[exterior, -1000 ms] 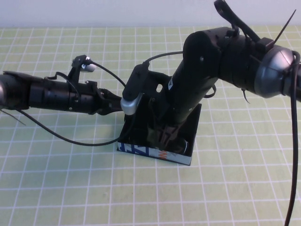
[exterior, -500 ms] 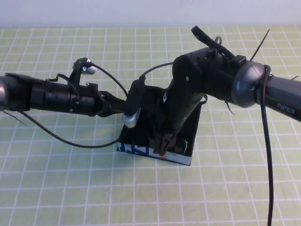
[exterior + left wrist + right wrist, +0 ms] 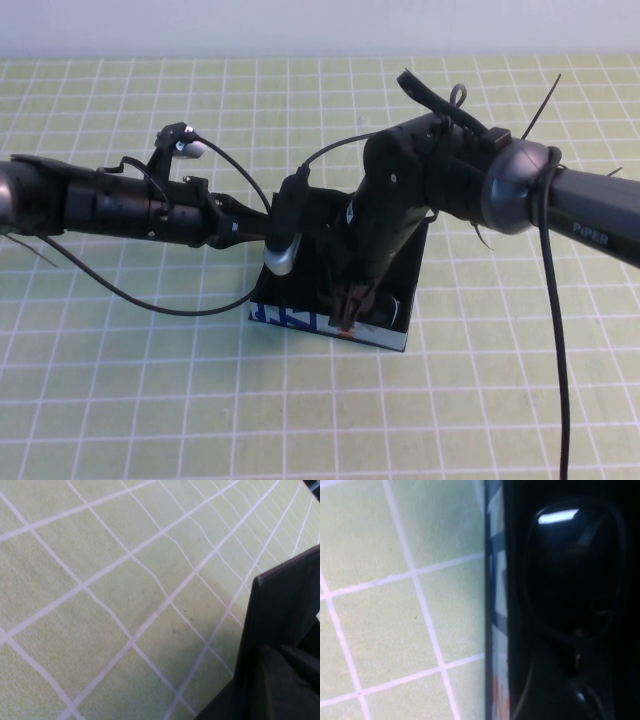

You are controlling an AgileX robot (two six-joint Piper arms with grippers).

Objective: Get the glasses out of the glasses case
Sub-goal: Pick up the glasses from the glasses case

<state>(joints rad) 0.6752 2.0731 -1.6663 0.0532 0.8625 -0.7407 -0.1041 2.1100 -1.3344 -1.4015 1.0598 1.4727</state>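
Over the glasses case (image 3: 330, 322), the right gripper (image 3: 350, 308) had sprung wide and dipped toward the glasses (image 3: 570, 580), nothing grasped, while the left gripper (image 3: 258, 222) sat at the case's left edge, its grip impossible to tell.

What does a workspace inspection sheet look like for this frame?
Surface: green mat with white grid.
Glasses case: black box, lid open, pale printed front facing the camera.
Glasses: inside the case, dark lens visible in the right wrist view.
Clutter: nothing seen.
Left tool: at the case's left side, hidden behind the right arm's camera; what it touches is unclear.
Right tool: lowered into the case, just behind the front wall, nothing visibly held.
Cables: black leads loop off both arms.
Surroundings: pale wall behind the mat.
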